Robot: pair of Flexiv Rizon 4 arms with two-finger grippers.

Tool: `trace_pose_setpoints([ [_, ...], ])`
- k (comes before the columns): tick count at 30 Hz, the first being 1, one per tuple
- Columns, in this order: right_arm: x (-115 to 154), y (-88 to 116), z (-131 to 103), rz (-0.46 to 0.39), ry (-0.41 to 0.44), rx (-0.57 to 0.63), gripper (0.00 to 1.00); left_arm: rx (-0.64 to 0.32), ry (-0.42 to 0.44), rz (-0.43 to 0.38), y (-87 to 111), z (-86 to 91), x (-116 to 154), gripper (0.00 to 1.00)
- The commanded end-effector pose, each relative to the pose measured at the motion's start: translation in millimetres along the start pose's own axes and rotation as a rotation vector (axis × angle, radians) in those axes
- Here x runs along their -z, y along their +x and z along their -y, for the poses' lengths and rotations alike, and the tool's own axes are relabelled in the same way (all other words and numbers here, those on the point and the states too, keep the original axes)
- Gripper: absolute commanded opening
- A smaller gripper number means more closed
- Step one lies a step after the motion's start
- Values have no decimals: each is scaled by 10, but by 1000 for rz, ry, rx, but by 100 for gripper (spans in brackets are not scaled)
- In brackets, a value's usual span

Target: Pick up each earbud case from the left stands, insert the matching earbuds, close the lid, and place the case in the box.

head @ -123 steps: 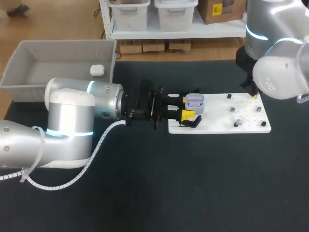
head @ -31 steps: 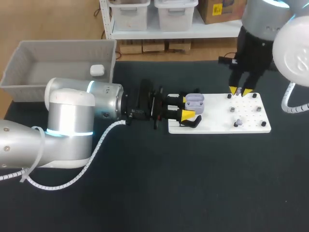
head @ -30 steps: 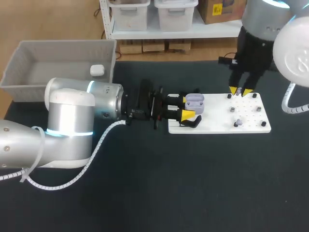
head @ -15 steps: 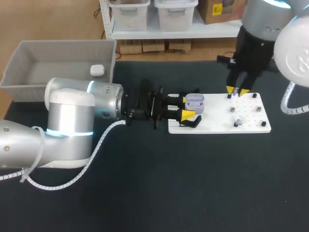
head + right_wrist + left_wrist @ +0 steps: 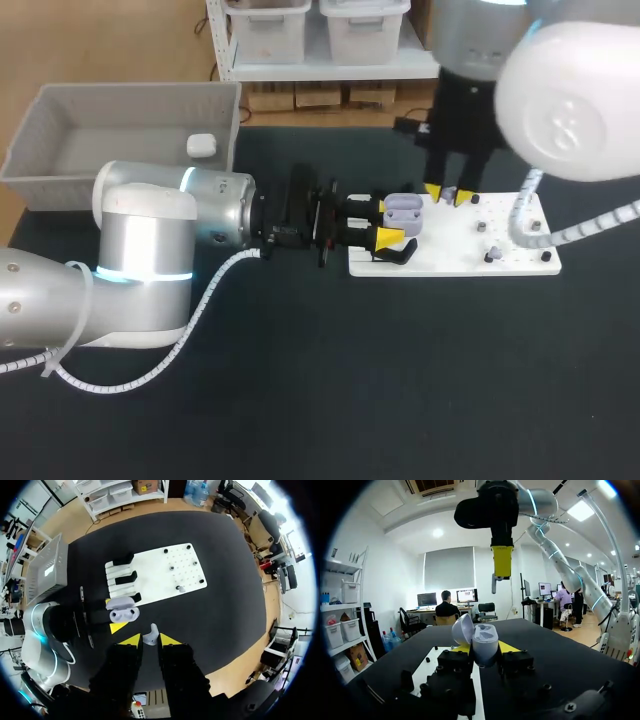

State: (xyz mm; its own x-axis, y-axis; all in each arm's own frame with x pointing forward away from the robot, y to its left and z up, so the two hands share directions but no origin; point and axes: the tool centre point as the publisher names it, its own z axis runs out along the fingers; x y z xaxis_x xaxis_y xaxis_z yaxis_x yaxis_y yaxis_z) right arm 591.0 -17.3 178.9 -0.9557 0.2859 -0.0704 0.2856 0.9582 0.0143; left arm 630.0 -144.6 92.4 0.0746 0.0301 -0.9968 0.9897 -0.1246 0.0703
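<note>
Over at the left of the table (image 5: 300,380) sits the grey box (image 5: 120,95), with one closed white case (image 5: 201,146) already lying in its far right corner, so I take it one round is done. Next along, the left arm stretches out low and level, and its left end effector (image 5: 392,222) is clamped on the pale lilac earbud case (image 5: 404,213) from both sides, holding it just above the black stands (image 5: 395,255) at the near left end of the white board (image 5: 500,260). It looks parked there as a steady socket for the other arm. The case faces mouth upward, its lid (image 5: 461,629) tipped open on the far side, and its long axis seems to run along the fingers, left to right across the table. To the right of it hangs the right end effector (image 5: 449,194), fingers narrowed onto a single earbud (image 5: 150,634) pinched between the yellow tips, stem hanging roughly straight down toward the open wells but clearly not yet touching the case. Further right, one spare earbud waits on the board.
</note>
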Motion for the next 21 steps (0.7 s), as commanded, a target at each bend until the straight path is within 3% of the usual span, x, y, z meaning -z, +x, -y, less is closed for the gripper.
trace_pose_setpoints([
  [1, -22, 51, -106, -9, 53, -1, 0, -2, -6, 1, 3, 14, -1, 0],
  [15, -60, 123, -331, -27, 78, 32, 0, -2, -6, 1, 3, 14, -1, 0],
  [21, -46, 124, -346, -30, 73, 41, 0, -45, -18, -3, 12, 25, 2, 0],
])
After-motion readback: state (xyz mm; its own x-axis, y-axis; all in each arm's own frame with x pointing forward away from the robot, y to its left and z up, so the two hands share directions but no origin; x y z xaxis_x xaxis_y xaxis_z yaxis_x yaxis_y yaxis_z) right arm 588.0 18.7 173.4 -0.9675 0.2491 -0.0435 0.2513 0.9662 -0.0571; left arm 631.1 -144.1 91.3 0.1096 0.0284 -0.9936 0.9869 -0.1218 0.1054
